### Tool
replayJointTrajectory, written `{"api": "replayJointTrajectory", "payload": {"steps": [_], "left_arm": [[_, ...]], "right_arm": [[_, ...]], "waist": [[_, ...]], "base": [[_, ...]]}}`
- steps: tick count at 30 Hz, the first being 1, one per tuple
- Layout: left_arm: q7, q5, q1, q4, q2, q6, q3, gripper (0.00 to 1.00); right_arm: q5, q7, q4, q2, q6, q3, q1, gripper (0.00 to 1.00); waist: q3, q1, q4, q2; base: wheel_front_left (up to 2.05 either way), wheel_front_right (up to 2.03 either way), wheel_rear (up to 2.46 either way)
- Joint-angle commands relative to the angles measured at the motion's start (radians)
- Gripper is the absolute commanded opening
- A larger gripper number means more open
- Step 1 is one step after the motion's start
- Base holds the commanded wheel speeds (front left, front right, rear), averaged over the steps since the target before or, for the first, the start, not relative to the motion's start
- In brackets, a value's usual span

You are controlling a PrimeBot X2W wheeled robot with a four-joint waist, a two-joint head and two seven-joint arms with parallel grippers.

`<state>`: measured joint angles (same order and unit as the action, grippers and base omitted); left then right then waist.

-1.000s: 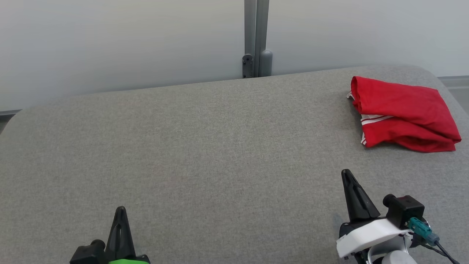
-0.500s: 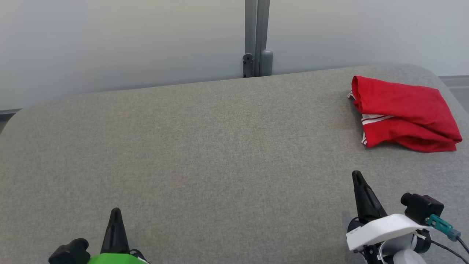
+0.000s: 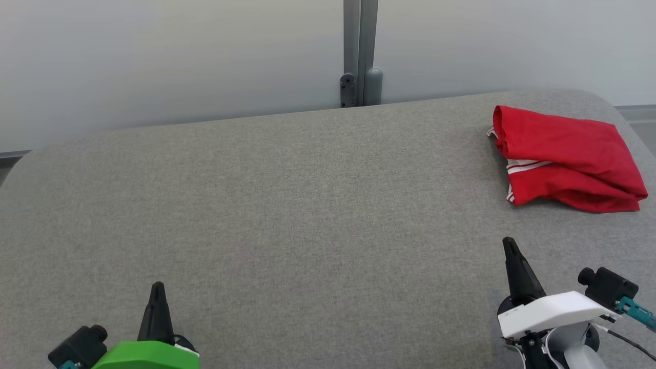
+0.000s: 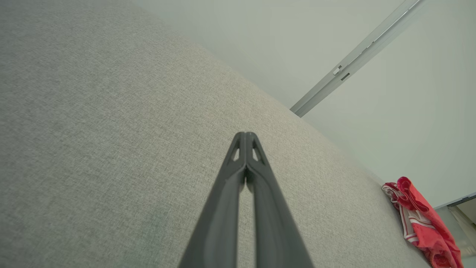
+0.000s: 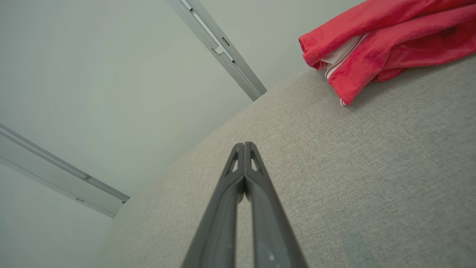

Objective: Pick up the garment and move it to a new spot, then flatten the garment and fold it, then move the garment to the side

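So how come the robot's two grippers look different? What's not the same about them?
The left gripper has a green cover behind its fingers; the right gripper has a white cover. The right gripper sits close to the folded red garment at the far right of the grey surface; the left gripper is a long way from it. Both have dark fingers pressed shut, holding nothing.

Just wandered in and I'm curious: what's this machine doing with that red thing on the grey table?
A two-armed robot is meant to move and fold the red garment on the grey padded table. At this moment it holds nothing. Its left hand and right hand are at the near side, fingers closed together and empty. The garment lies loosely folded at the far right, apart from both hands, nearer the right one.
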<state>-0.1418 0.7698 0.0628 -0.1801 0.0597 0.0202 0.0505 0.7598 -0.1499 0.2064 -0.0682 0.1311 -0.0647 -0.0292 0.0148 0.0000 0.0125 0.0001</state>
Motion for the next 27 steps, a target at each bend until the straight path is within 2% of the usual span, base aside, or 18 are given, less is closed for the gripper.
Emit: {"api": "replayJointTrajectory", "payload": {"steps": [1,27], "left_arm": [[0.007,0.039,-0.03,0.008,0.01,-0.008,-0.008,0.0],[0.09,0.355,-0.086,-0.017,0.014,-0.064,-0.054,0.0]], "right_arm": [[0.037,0.006,-0.009,-0.007,0.0,0.007,-0.031,0.0],[0.362,0.089,0.007,-0.012,0.0,0.054,-0.051,0.0]], "waist": [[0.0,0.0,0.0,-0.0001],[-0.005,0.0,-0.004,-0.0001]], "base": [[0.0,0.0,0.0],[0.0,0.0,0.0]]}}
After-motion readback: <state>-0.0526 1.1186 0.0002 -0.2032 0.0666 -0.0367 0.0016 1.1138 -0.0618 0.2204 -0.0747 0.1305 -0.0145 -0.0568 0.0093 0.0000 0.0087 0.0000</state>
